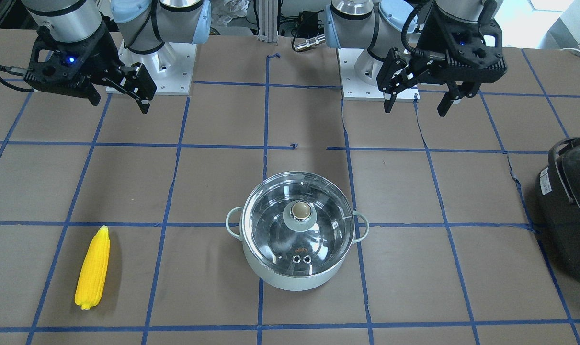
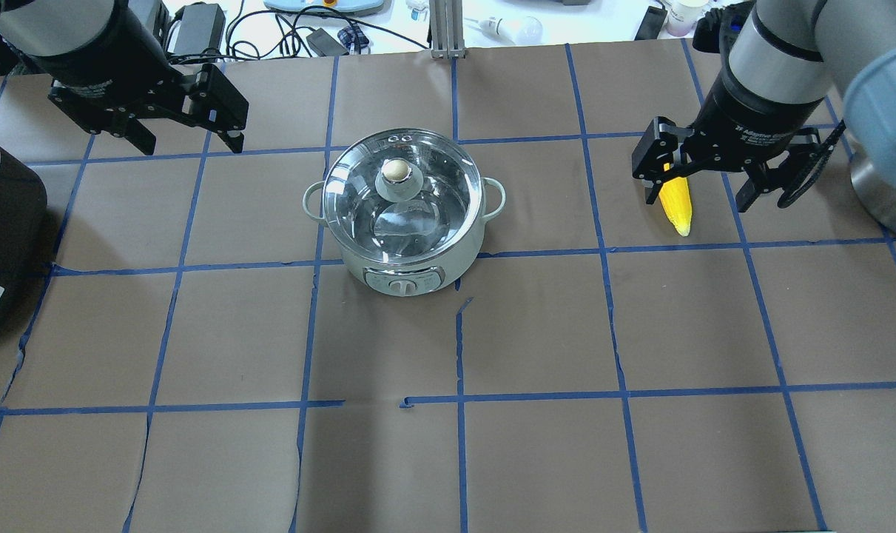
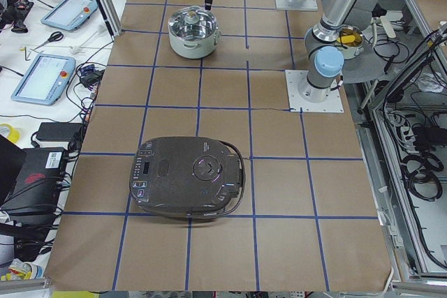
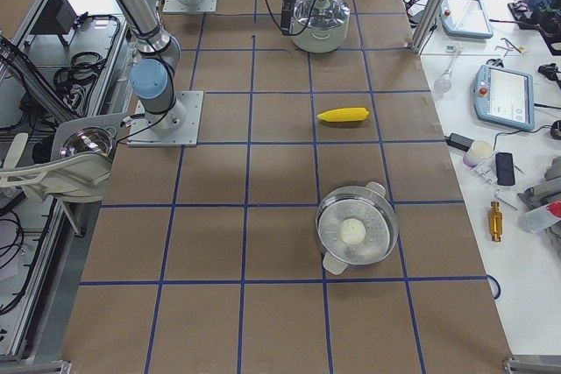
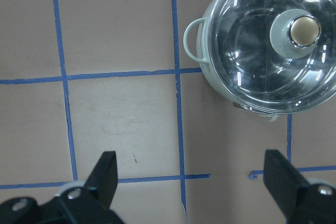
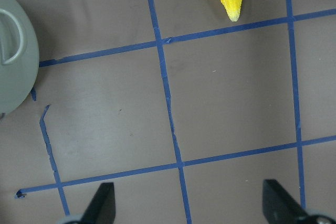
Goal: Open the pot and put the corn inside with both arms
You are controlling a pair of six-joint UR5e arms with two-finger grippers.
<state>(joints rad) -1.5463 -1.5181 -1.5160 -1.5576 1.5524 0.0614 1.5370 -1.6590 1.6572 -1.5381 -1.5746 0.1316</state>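
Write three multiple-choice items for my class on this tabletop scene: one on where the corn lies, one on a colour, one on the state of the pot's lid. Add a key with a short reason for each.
1. Where does the corn lie relative to the pot?
A) inside it
B) on the table, apart from it, on the robot's right
C) balanced on top of it

2. What colour is the knob on the lid?
A) red
B) beige
C) black

3. What state is the lid in?
A) closed on the pot
B) upside down on the table
C) tilted against the pot's side

Key:
1 B: bare table separates the corn and the pot.
2 B: the knob shows beige from above.
3 A: the glass sits level within the pot's rim.
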